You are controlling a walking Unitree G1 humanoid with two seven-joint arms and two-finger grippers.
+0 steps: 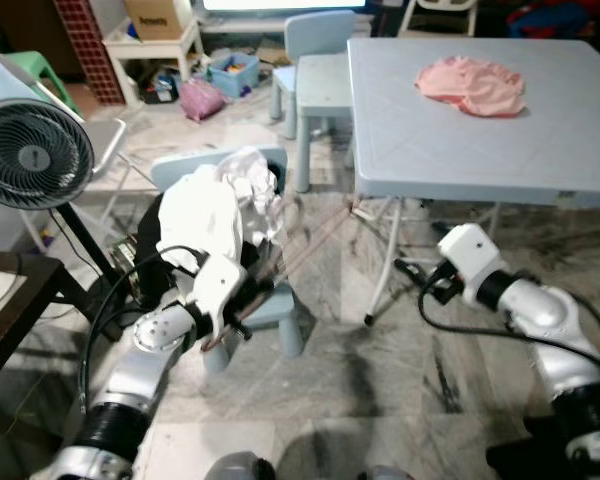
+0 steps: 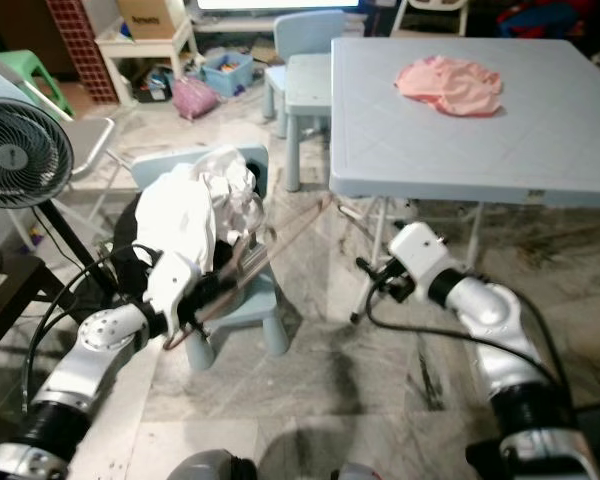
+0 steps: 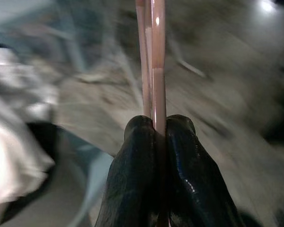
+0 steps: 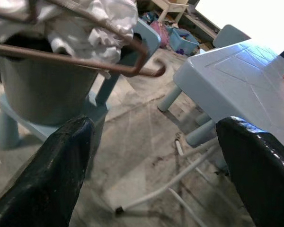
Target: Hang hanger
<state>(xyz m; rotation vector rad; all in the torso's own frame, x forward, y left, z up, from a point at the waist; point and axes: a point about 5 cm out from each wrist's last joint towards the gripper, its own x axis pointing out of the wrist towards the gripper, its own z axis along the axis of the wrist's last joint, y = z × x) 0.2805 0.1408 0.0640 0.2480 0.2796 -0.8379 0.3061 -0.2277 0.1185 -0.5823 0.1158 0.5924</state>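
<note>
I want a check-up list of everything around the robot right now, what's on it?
Surface: grey marble floor; light-blue table.
Job's things: brown hanger, gripped by its thin bars, hook toward the white clothes.
Clutter: white clothes heaped in a grey bucket on a small blue chair; pink garment on the table.
Hands: left hand shut on the hanger; right hand open, holding nothing.
Cables: black cables along both arms.
Surroundings: fan, second blue chair, toy bins.

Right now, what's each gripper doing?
Left gripper: closed on the hanger.
Right gripper: open, holding nothing.
</note>
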